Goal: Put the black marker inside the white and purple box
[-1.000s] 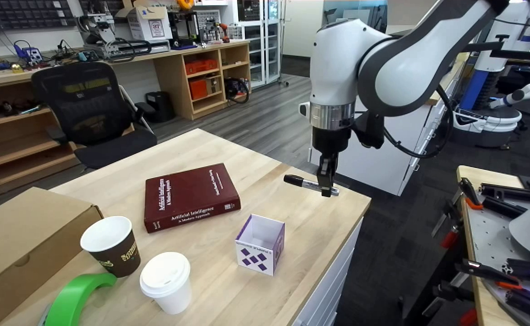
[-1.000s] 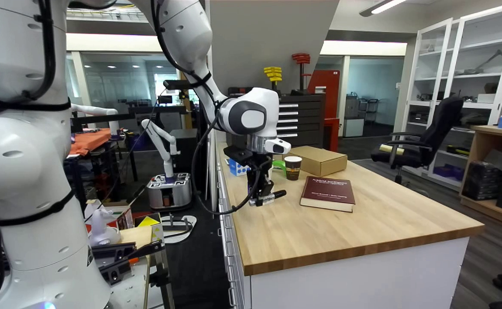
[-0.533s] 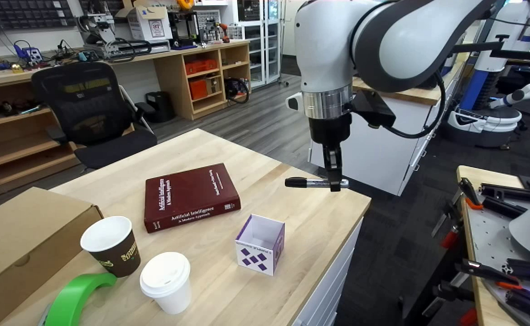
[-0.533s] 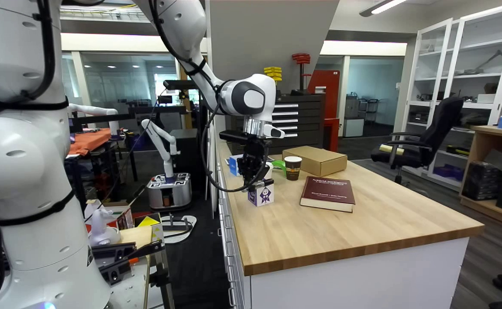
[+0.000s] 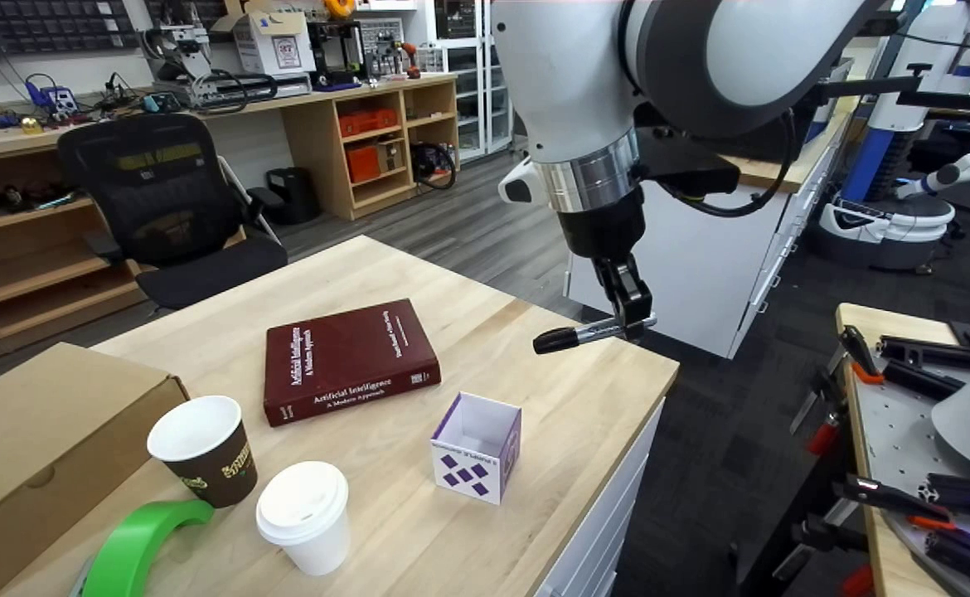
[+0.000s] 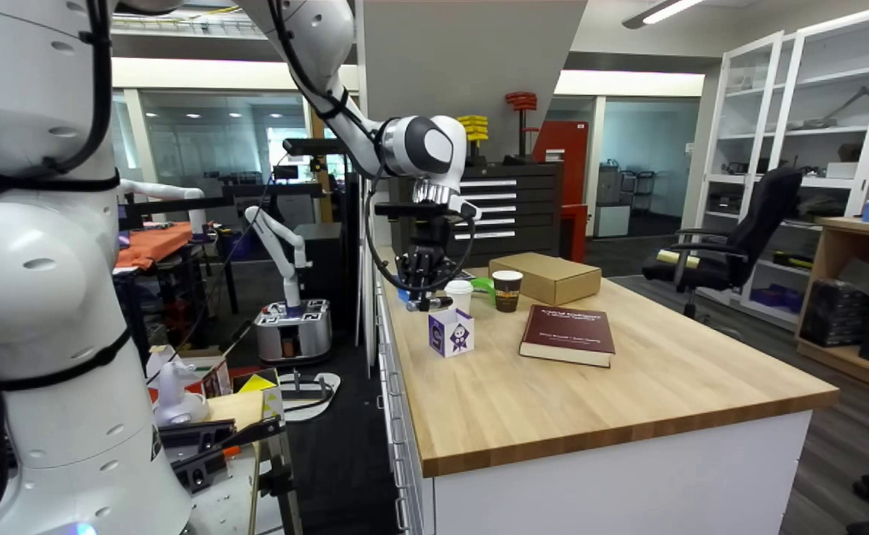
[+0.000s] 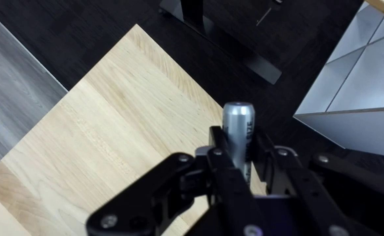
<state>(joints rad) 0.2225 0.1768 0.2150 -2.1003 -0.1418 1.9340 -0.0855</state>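
Black marker [image 5: 596, 332] held up off the bench [image 5: 394, 514] in front of me, silver barrel clamped crosswise in the pincer [image 5: 636, 326], black cap sticking out to my left and tipped down. Arm [image 5: 572, 87] slants in from my right, wrist tilted. Open-topped white and purple box [image 5: 467, 474], printed with purple diamonds, stands on pale wood grain, nearer and left of the marker. Dark red book [image 5: 351, 356] farther left.

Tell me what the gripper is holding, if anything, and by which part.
The gripper holds the black marker by its silver barrel, close to the end opposite the black cap.
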